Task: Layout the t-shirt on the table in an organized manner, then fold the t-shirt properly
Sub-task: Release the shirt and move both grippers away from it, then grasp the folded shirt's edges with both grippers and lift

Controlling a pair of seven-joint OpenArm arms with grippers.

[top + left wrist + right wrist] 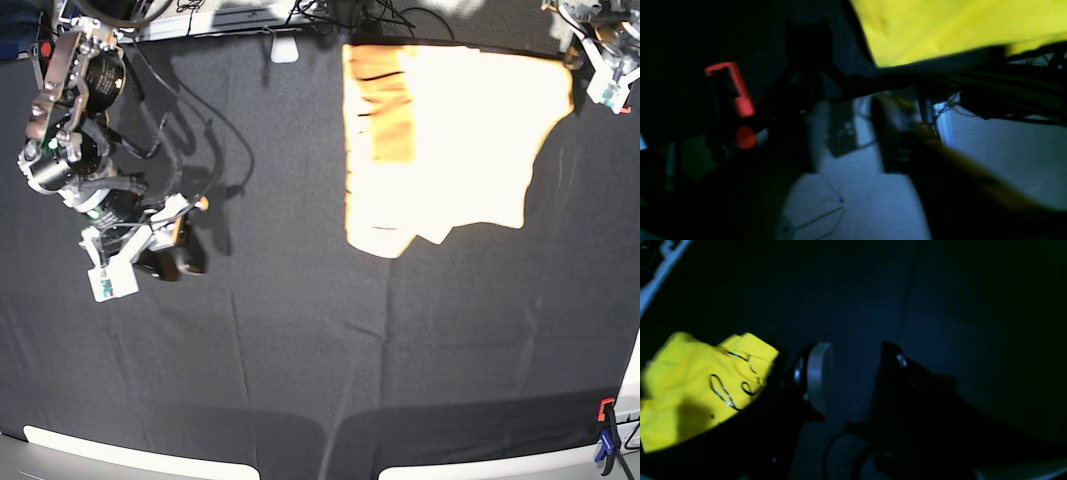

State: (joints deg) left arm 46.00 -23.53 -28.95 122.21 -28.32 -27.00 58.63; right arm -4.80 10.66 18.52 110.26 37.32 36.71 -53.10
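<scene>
1. The t-shirt (440,140) lies on the table (300,330) in the base view's 1 o'clock area, partly folded, with its top edge along the table's far edge and a narrower folded strip down its 9 o'clock side.
2. The garment's lower edge is uneven: a rounded flap hangs lowest at its 7 o'clock corner, and the 3 o'clock side ends higher.
3. The left end effector (612,75) sits at the base view's 1 o'clock corner, just beside the shirt's upper 3 o'clock corner; I cannot tell whether it touches the cloth.
4. In the left wrist view the picture is dark and blurred, so I cannot tell how the left jaws stand; yellow fabric fills that view's 1 o'clock part, and a red clamp (736,93) shows at 9 o'clock.
5. The right end effector (853,373) has its jaws apart with nothing between them, only black table cloth behind.
6. In the base view the right end effector hovers at 9 o'clock, well apart from the shirt.
7. A red and blue clamp (606,440) grips the table edge at 4 o'clock.
</scene>
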